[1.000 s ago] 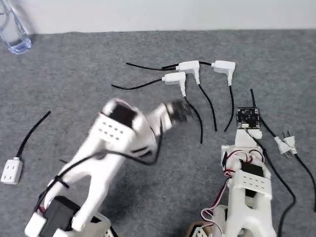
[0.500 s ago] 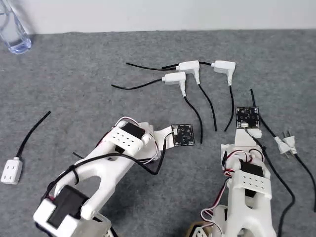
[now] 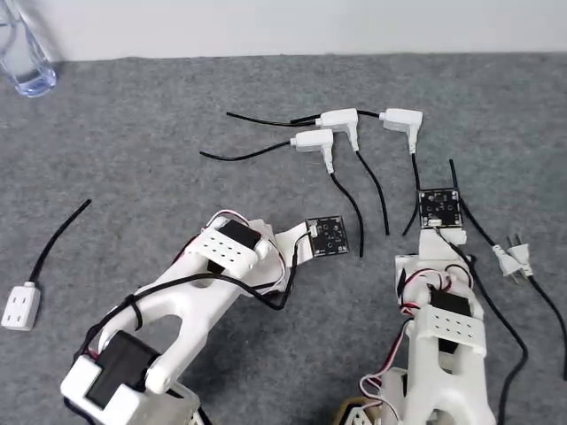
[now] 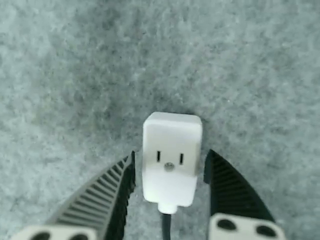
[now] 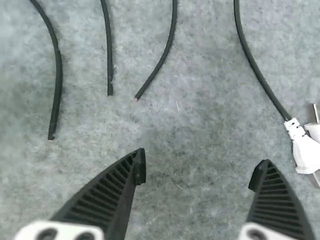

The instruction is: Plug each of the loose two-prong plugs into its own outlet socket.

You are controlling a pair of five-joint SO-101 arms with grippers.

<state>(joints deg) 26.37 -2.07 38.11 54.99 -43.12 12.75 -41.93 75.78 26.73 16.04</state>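
Observation:
My left gripper [image 4: 170,155] is part open around a white outlet socket [image 4: 171,157], one finger on each side, and the socket's black cord runs back between the fingers. In the high view the left wrist [image 3: 266,225] sits mid-table, covering that socket. My right gripper [image 5: 202,165] is open over bare carpet. A loose white two-prong plug [image 5: 302,145] lies just outside one finger; in the high view the plug [image 3: 512,258] lies to the right of the right wrist [image 3: 440,210]. A second white socket [image 3: 19,307] lies at the far left edge.
Three white plug-and-socket pieces [image 3: 339,119] with black cords lie in a cluster at the back centre. Their loose cord ends [image 5: 110,92] trail toward the right gripper. A clear bottle [image 3: 22,53] stands at the back left corner.
The left arm swung in from a blurred, raised pose and settled low at mid-table, then edged slightly back. The right wrist crept a little forward.

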